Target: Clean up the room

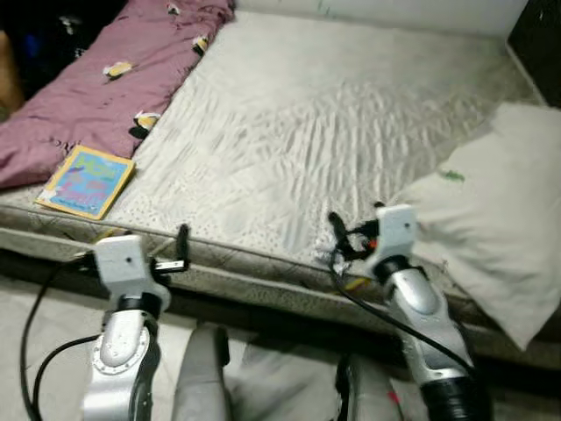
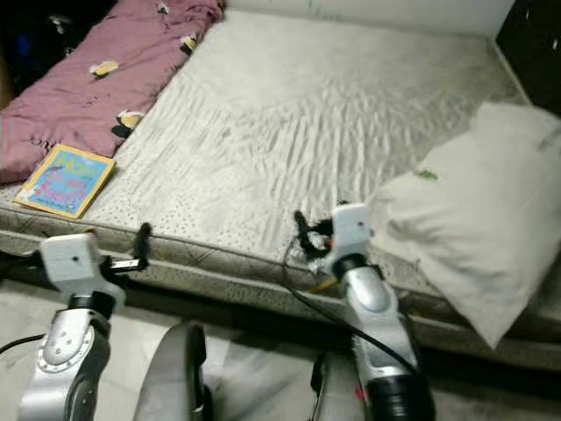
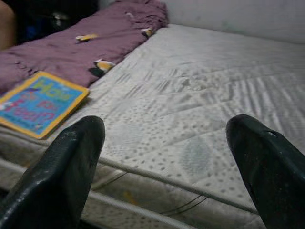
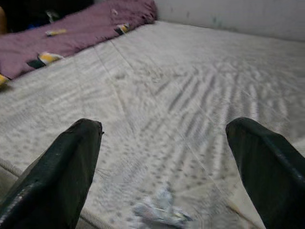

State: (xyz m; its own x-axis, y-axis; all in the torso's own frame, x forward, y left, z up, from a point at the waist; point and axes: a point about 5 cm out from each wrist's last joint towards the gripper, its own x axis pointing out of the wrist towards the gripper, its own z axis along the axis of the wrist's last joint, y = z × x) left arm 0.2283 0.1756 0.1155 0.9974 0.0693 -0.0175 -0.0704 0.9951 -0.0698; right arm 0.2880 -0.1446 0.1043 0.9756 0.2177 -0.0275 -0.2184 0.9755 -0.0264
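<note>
We hold both jaws apart at the bed's (image 1: pixel 289 132) near edge. The yellow-bordered blue picture book (image 1: pixel 86 181) looks thin, stiff, light; grip its near-left-corner edge.

A thin, square picture book with a yellow border and bright blue cover (image 1: pixel 85 181) lies flat at the bed's front left corner, slightly askew, touching the rumpled mauve blanket (image 1: pixel 105 83) that runs along the left edge. A plump white pillow (image 1: pixel 495 215) slumps over the front right corner, overhanging the mattress edge.
</note>
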